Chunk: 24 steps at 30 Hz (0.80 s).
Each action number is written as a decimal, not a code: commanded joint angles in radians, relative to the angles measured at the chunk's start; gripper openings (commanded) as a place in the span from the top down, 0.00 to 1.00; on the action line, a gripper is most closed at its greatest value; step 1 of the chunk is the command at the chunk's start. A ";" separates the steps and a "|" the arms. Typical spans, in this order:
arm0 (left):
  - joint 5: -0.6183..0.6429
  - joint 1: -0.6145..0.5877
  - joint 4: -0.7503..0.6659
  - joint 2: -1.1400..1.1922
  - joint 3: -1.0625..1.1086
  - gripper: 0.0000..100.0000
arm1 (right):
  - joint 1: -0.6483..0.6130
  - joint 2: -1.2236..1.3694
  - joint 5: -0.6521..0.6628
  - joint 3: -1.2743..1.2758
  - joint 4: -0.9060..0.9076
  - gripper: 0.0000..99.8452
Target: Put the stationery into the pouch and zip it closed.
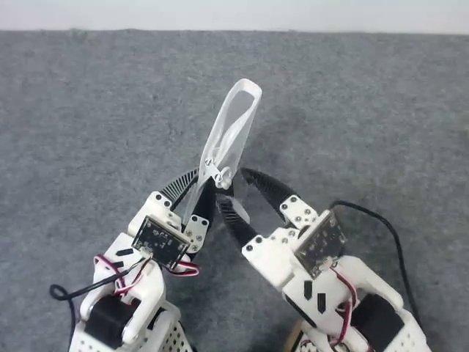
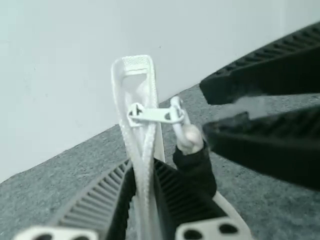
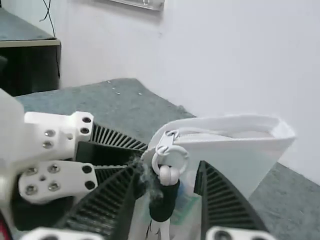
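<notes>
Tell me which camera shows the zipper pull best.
The left wrist view: the zipper pull lies side-on mostly against the grey table top, with slider, ring and bead all distinct. The right wrist view shows ring and bead close, the slider partly turned away. The high view shows it small on the raised pouch.

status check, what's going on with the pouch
Left gripper shut on pouch, held upright. Right gripper open, straddling the zipper pull, not yet pinched. Nothing blocking the pull.
</notes>
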 commanded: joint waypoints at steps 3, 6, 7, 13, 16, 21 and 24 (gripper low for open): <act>-0.012 -0.002 0.018 0.003 0.010 0.99 | -0.005 0.166 0.011 -0.052 -0.102 0.84; -0.012 -0.006 0.018 0.003 0.010 0.99 | 0.036 0.205 0.011 -0.052 -0.157 0.84; -0.012 -0.006 0.020 0.003 0.010 0.99 | 0.053 0.209 0.009 -0.052 -0.168 0.84; -0.012 -0.003 0.020 0.003 0.010 0.99 | 0.082 0.211 0.014 -0.052 -0.177 0.92; -0.012 -0.006 0.020 0.003 0.010 0.99 | 0.099 0.211 0.017 -0.052 -0.194 1.00; -0.012 -0.008 0.020 0.003 0.008 0.99 | 0.139 0.209 0.017 -0.052 -0.202 0.99; -0.005 -0.008 0.020 0.003 0.004 0.99 | 0.140 0.180 0.018 -0.052 -0.194 0.99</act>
